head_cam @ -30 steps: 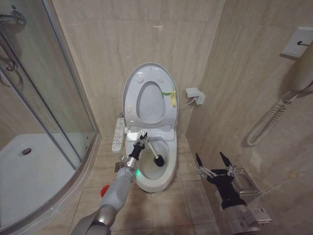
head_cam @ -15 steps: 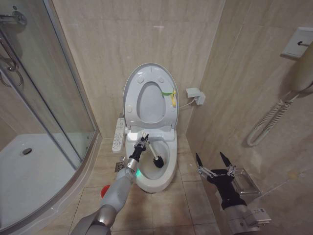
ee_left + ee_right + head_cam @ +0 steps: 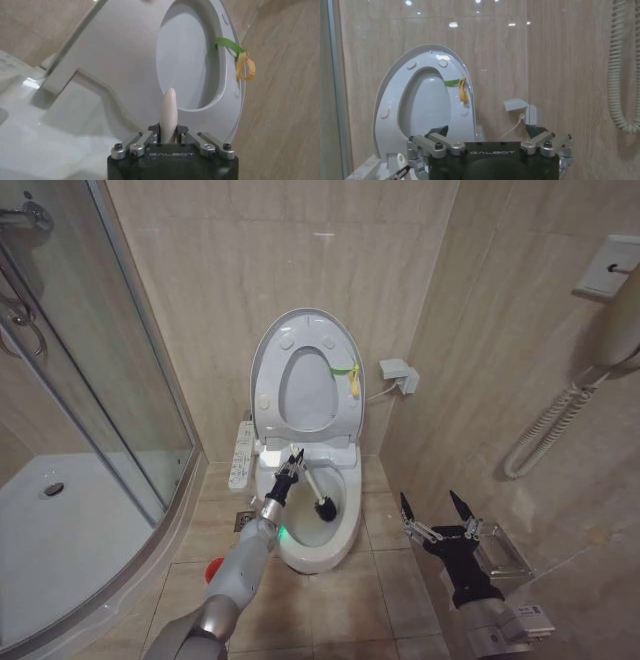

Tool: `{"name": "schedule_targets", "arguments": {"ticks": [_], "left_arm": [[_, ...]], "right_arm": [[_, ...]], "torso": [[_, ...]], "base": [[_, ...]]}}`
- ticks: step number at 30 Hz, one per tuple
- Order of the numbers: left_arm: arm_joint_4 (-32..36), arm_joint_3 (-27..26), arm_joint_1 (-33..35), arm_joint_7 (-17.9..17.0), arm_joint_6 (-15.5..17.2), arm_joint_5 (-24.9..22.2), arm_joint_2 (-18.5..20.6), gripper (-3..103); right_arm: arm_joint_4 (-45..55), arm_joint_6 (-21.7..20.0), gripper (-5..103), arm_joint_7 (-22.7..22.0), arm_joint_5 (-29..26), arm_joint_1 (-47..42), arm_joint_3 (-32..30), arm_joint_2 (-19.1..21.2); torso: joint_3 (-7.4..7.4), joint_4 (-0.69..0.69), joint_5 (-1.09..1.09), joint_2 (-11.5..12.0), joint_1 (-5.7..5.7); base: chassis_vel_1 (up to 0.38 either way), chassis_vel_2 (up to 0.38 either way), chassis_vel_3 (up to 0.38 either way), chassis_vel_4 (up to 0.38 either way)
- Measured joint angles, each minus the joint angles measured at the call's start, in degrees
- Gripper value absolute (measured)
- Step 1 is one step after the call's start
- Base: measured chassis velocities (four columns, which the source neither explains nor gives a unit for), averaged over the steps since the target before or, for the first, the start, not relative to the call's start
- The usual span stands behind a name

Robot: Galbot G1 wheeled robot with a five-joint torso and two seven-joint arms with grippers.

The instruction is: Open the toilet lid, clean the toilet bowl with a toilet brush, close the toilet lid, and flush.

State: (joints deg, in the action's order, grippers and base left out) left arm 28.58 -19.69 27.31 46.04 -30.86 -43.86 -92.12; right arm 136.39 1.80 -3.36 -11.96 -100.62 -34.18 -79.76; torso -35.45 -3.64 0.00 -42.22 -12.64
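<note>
The toilet lid (image 3: 304,328) stands upright against the wall, with the ring seat (image 3: 340,395) raised against it and a yellow-green tag (image 3: 350,375) at its edge. Below them the toilet bowl (image 3: 345,530) lies open. My left gripper (image 3: 289,472) is shut on the white handle of the toilet brush (image 3: 310,486), and the black bristle head (image 3: 325,508) is down inside the bowl. In the left wrist view the handle end (image 3: 170,108) sticks up between the shut fingers. My right gripper (image 3: 437,512) hangs open and idle to the right of the toilet, facing the raised lid (image 3: 395,82).
A glass shower screen (image 3: 110,380) and a white shower tray (image 3: 70,540) take up the left side. A red holder cup (image 3: 213,568) sits on the floor by my left arm. On the right wall hang a coiled cord (image 3: 545,435) and a clear holder (image 3: 500,555).
The left gripper and the brush handle have shifted very slightly to the right; the brush head stays in the bowl. The right arm has not moved.
</note>
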Motion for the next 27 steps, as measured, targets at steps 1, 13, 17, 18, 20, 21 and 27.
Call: {"name": "schedule_targets", "arguments": {"ticks": [1,13,17,18,20,21,27], "left_arm": [[0.16,-0.01,0.05,0.0,0.03,-0.11,0.0,21],[2.64,0.68,0.23,-0.62,0.95,-1.2,-0.01,21],[2.01,0.7,1.28,-0.31,0.87,-0.59,0.0,21],[2.16,0.68,1.35,-0.27,0.87,-0.59,0.0,21],[2.44,0.63,1.34,-0.26,0.88,-0.61,0.0,21],[3.07,0.55,1.04,-0.28,0.93,-0.69,0.0,21],[5.72,1.05,0.44,-0.81,1.05,-1.41,-0.03,21]], "right_arm": [[0.0,0.0,100,0.0,0.0,0.0,0.0,0.0],[0.0,0.0,100,0.0,0.0,0.0,0.0,0.0],[0.0,0.0,100,0.0,0.0,0.0,0.0,0.0],[0.0,0.0,100,0.0,0.0,0.0,0.0,0.0],[0.0,0.0,100,0.0,0.0,0.0,0.0,0.0],[0.0,0.0,100,0.0,0.0,0.0,0.0,0.0],[0.0,0.0,100,0.0,0.0,0.0,0.0,0.0]], "torso": [[0.0,-0.01,0.0,0.0,0.0],[0.0,-0.02,0.0,0.01,0.0],[0.01,0.0,0.0,0.01,0.0],[0.0,0.0,0.0,0.01,0.0],[0.0,-0.01,0.0,0.01,0.0],[0.0,-0.02,0.0,0.01,0.0],[0.0,-0.04,0.0,0.01,0.0]], "base": [[0.0,0.0,0.0,0.0],[0.0,0.0,0.0,0.0],[0.0,0.0,0.0,0.0],[0.0,0.0,0.0,0.0],[0.0,0.0,0.0,0.0],[0.0,0.0,0.0,0.0],[0.0,0.0,0.0,0.0]]}}
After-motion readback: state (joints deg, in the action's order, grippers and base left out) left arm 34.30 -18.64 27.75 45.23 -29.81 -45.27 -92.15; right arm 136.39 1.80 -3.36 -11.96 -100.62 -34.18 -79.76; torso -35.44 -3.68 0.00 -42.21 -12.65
